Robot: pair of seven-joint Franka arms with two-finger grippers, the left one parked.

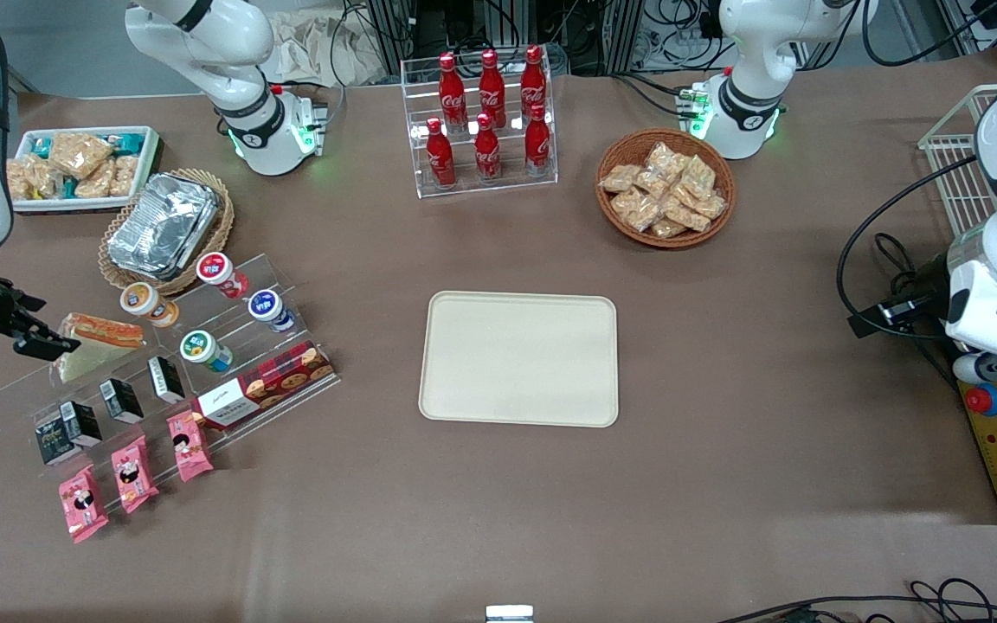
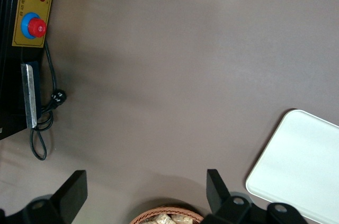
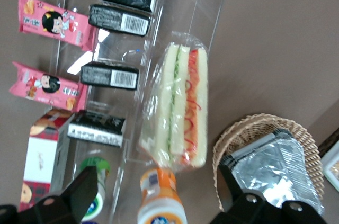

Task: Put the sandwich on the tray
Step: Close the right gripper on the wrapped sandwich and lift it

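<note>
The sandwich [image 1: 99, 339], a clear-wrapped wedge with red and green filling, lies on the top step of a clear acrylic stand at the working arm's end of the table. It also shows in the right wrist view [image 3: 183, 110]. My right gripper [image 1: 41, 336] hovers just beside and above the sandwich, open wide and empty. In the right wrist view the gripper [image 3: 156, 195] has one dark finger [image 3: 79, 196] over a green-capped cup and the other close to the wicker basket. The cream-beige tray [image 1: 520, 357] lies flat at the table's middle and holds nothing; its corner shows in the left wrist view [image 2: 304, 168].
The acrylic stand [image 1: 230, 346] also holds small capped cups [image 1: 150, 303], black cartons [image 1: 122, 400], a biscuit box [image 1: 265, 385] and pink snack packets [image 1: 135, 472]. A wicker basket with foil packs [image 1: 165, 227] stands next to it. A cola rack [image 1: 485, 117] and a snack basket [image 1: 665, 188] stand farther back.
</note>
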